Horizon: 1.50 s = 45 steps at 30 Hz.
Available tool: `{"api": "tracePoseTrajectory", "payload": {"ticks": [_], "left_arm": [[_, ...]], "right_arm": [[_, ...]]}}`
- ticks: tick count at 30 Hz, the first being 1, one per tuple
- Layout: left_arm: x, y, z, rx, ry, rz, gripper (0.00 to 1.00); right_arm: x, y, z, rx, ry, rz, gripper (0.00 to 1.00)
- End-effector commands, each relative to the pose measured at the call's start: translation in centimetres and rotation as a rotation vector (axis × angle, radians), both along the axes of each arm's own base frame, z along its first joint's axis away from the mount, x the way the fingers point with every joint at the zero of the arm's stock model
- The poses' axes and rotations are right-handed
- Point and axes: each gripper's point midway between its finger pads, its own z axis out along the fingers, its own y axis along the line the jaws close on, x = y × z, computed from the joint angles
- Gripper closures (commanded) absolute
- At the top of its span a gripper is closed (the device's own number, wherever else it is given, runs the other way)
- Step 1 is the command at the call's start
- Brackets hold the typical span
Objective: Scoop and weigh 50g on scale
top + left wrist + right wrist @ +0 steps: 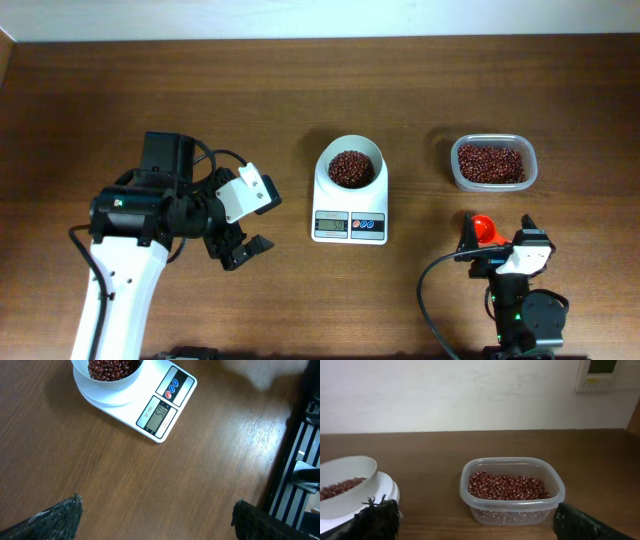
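Note:
The white scale [349, 222] sits mid-table, its round bowl [349, 168] holding red beans. In the left wrist view the scale [162, 410] lies ahead and its grey display shows digits that look like 50. My left gripper [245, 250] hovers left of the scale, open and empty [157, 522]. A red scoop [483, 228] lies on the table at the right, well below the spread fingers of my right gripper [497, 233]; the right wrist view does not show it. The right gripper [476, 524] is open, facing the bean tub.
A clear plastic tub [493, 163] of red beans stands at the back right, seen close ahead in the right wrist view [512, 491]. The bowl's edge [350, 472] shows at that view's left. A wall rises behind the table's far edge.

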Motion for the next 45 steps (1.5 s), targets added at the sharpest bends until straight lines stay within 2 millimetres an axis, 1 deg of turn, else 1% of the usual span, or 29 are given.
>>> {"api": "tracePoseTrajectory", "payload": {"ticks": [1,10,14,45], "left_arm": [[0.19,0.08,0.47,-0.005,-0.010,0.009,0.01],[0.20,0.08,0.47,-0.006,-0.011,0.009,0.01],[0.20,0.08,0.47,-0.006,-0.011,0.009,0.01],[0.20,0.08,0.47,-0.006,-0.011,0.009,0.01]], "right_arm": [[-0.04,0.09,-0.24,-0.146,0.005,0.019,0.01],[-0.04,0.23,-0.24,-0.146,0.004,0.028,0.01],[-0.05,0.22,-0.25,-0.095,0.004,0.023,0.01],[-0.04,0.21,-0.21,-0.096,0.003,0.022,0.01]]}}
